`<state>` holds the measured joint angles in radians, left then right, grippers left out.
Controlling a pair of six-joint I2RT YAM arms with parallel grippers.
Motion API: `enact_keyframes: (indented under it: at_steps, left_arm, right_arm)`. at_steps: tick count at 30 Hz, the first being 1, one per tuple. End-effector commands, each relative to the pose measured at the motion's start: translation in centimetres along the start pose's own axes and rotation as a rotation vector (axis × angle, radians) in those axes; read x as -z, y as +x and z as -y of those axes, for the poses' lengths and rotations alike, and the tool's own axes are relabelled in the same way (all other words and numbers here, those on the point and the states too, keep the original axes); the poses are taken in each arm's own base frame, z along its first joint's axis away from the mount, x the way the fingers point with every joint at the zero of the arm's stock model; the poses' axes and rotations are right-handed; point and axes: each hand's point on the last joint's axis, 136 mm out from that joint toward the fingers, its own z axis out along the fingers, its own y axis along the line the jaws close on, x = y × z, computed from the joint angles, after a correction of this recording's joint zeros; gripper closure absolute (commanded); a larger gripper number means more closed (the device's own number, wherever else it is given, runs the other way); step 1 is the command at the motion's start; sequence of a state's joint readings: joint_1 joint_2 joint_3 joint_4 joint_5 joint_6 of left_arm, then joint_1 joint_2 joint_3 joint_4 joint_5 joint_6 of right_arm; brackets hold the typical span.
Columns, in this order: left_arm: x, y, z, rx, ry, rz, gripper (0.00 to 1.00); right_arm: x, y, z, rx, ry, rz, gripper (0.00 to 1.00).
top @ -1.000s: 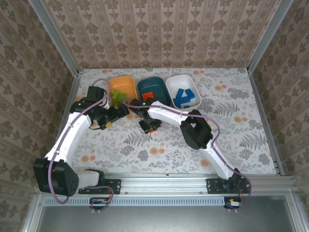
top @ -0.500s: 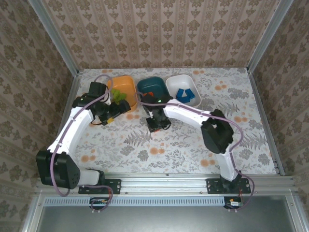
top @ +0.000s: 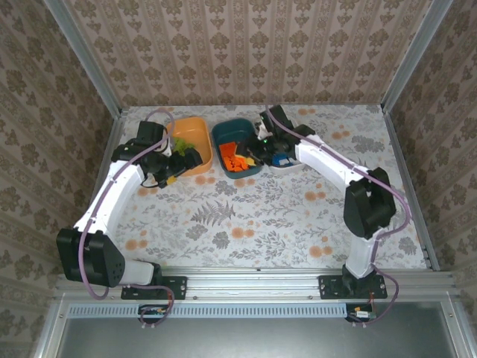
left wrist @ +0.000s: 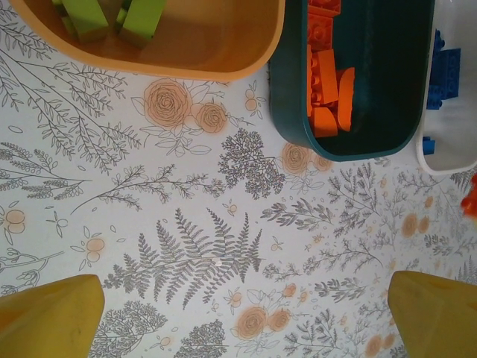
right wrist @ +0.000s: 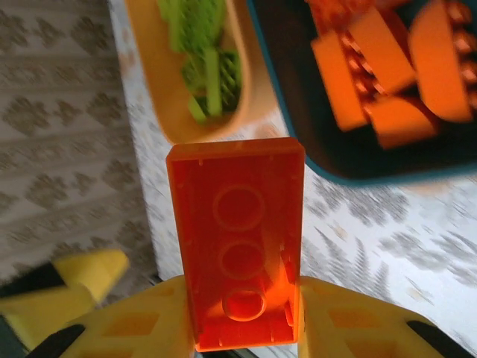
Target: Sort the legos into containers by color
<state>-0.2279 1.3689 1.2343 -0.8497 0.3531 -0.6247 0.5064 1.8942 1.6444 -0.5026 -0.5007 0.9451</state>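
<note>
nearest, at the table's near edge: the rail [top: 253, 277] with both arm bases bolted on. just beyond, a broad band of flowered table [top: 246, 216], open from side to side, widest on the right half.

further up on the left, the left gripper [top: 179, 170]: hangs over the cloth just short of the orange bowl [top: 192, 133], close to its near rim. seen from its own wrist, spread wide, yellow fingertips [left wrist: 52, 313] low in both corners, bare cloth between them, holding nothing.

past it, three bowls in a row, rims close side by side:
- orange bowl on the left, with lime legos [left wrist: 112, 15] inside
- teal bowl [top: 223, 134] in the middle, with orange legos [top: 237, 160] heaped toward its near end
- white bowl [left wrist: 462, 142] on the right, with blue legos [left wrist: 447, 67]

over the border between the teal and white rims, the right gripper [top: 255, 151], reaching in from the right across the white bowl. closed on an orange brick [right wrist: 238, 239]: yellow pads [right wrist: 350, 321] pressed to both long sides, brick upright in the wrist view, hollow underside toward the camera, held up off the table. directly over the teal bowl or just off its rim: cannot tell.

farthest, a narrow strip of table behind the bowls, then the papered back wall [top: 246, 52] and the metal corner posts [top: 408, 56].
</note>
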Motion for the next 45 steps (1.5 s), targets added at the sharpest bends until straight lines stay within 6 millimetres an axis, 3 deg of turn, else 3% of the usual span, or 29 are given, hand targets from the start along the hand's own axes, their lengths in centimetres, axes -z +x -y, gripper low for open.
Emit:
enact_keyframes:
  at_steps: [1, 8, 15, 23, 27, 38, 45]
  left_arm:
    - [0.3, -0.9, 0.9, 0.005, 0.029, 0.012, 0.00]
    - [0.7, -0.9, 0.8, -0.017, 0.016, 0.021, 0.00]
    - [0.3, -0.5, 0.8, -0.026, 0.014, 0.002, 0.00]
    - [-0.3, -0.4, 2.8, -0.068, 0.102, -0.017, 0.00]
    - [-0.4, -0.3, 3.8, -0.093, 0.138, -0.021, 0.00]
    - [-0.8, -0.1, 4.1, -0.093, 0.159, -0.034, 0.00]
    - [-0.7, 0.1, 4.0, -0.089, 0.155, -0.033, 0.00]
  right_arm:
    - [-1.7, -2.4, -0.5, -0.129, 0.022, 0.055, 0.66]
    - [-5.0, -7.1, 0.3, -0.168, 0.067, 0.146, 0.65]
    - [-7.5, -8.8, 2.9, -0.224, 0.131, 0.131, 0.65]
    - [-9.5, -8.5, 5.2, -0.251, 0.172, 0.099, 0.64]
    - [-9.7, -8.5, 5.4, -0.248, 0.176, 0.096, 0.63]
    - [-9.7, -8.2, 5.7, -0.247, 0.184, 0.090, 0.59]
    - [-8.9, -8.1, 4.6, -0.223, 0.177, 0.102, 0.40]
